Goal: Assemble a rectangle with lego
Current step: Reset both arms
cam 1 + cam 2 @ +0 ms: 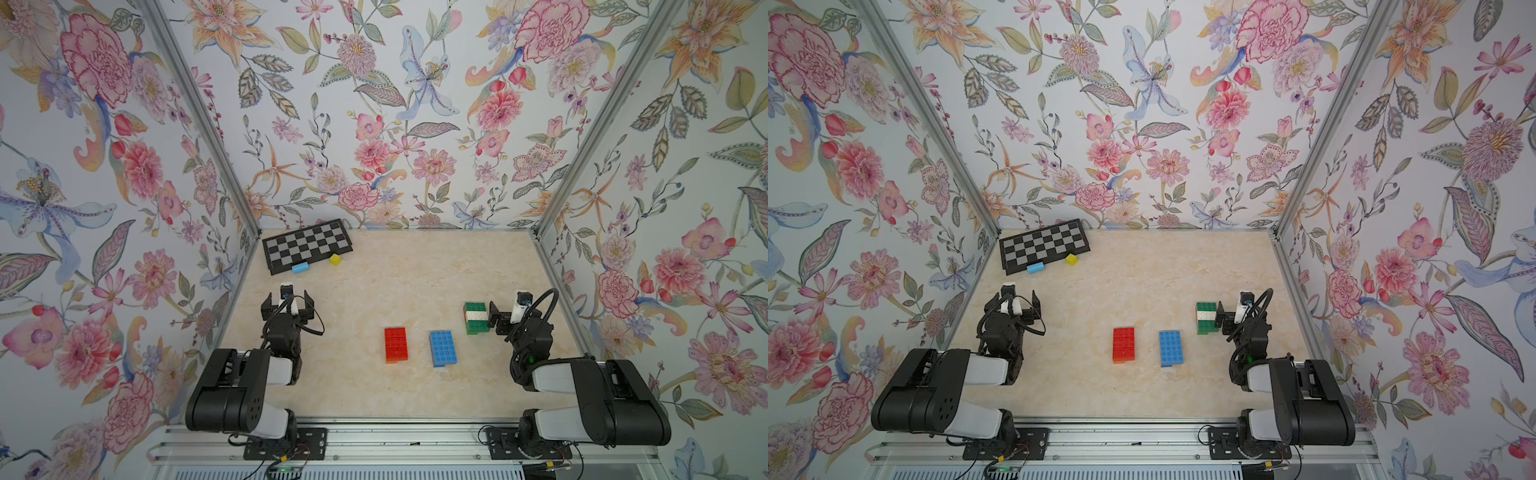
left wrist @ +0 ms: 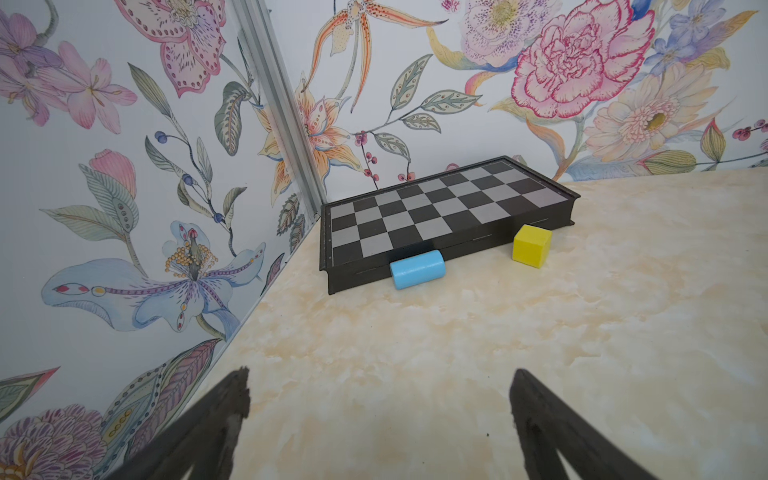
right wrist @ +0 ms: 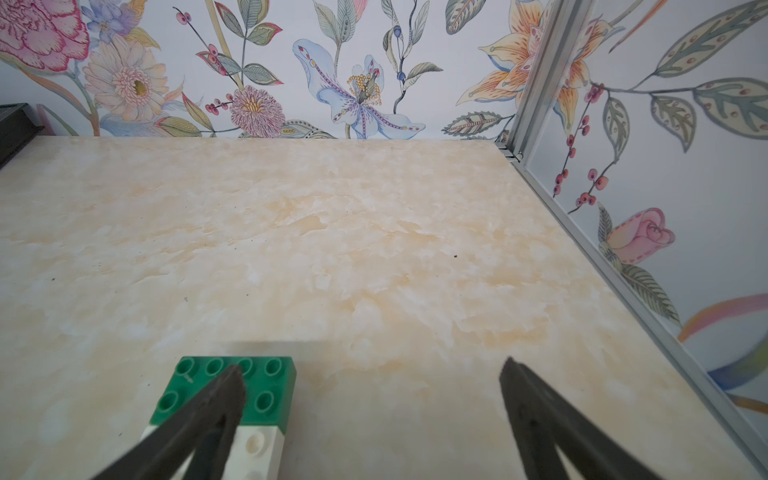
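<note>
The left fingers are spread wide and released, over bare counter near its left edge. The right fingers are also spread and released. One of them overlaps the green-and-white lego stack at the right of the counter; contact cannot be determined. The red lego block and the blue lego block lie flat mid-counter, side by side with a gap between them. A chessboard occupies the far left corner, with a blue cylinder and a yellow cube against its near edge.

Floral-papered walls enclose a cream marbled tabletop.
</note>
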### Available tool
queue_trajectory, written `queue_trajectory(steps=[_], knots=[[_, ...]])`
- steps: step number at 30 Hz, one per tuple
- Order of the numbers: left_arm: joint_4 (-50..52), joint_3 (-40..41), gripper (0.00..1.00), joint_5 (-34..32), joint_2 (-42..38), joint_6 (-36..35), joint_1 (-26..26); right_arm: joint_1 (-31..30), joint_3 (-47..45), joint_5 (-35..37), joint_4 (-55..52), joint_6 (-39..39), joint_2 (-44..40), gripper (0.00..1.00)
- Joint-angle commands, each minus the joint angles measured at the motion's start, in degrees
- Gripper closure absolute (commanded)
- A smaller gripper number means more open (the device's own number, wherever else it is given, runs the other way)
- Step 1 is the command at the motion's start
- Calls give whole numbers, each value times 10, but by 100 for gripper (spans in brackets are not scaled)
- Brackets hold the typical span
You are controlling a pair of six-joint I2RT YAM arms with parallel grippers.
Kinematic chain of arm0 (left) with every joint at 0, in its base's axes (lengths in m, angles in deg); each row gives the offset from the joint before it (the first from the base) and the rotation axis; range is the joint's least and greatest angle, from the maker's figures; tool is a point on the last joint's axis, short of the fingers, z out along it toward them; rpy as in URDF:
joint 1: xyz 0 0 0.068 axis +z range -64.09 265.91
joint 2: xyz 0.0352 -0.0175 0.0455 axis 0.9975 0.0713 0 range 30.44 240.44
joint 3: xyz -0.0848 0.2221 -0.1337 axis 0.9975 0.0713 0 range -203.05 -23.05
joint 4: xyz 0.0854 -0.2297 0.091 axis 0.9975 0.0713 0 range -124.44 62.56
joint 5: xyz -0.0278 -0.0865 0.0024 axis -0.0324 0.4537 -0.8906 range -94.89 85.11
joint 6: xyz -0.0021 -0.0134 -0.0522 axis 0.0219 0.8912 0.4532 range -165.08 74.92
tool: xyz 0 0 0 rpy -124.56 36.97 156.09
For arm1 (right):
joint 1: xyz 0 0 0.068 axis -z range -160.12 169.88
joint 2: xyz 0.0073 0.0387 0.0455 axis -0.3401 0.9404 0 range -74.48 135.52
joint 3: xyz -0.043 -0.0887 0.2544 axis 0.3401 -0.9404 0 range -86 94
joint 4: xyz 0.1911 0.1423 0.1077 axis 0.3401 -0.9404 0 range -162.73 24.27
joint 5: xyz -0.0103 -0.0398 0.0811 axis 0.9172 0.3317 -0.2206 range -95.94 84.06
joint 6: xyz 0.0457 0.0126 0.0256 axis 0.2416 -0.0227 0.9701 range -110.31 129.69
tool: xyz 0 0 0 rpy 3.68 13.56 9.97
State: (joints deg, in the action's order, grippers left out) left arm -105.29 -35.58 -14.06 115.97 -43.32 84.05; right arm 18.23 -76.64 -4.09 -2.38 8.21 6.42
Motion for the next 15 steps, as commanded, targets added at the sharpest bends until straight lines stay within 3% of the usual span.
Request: queue_trajectory(steps=[1, 15], knots=[[-27, -13, 1, 15, 10, -14, 5, -3, 13, -18, 61, -20, 20, 0], [-88, 9, 1, 30, 31, -20, 5, -5, 9, -35, 116, -28, 74, 0]])
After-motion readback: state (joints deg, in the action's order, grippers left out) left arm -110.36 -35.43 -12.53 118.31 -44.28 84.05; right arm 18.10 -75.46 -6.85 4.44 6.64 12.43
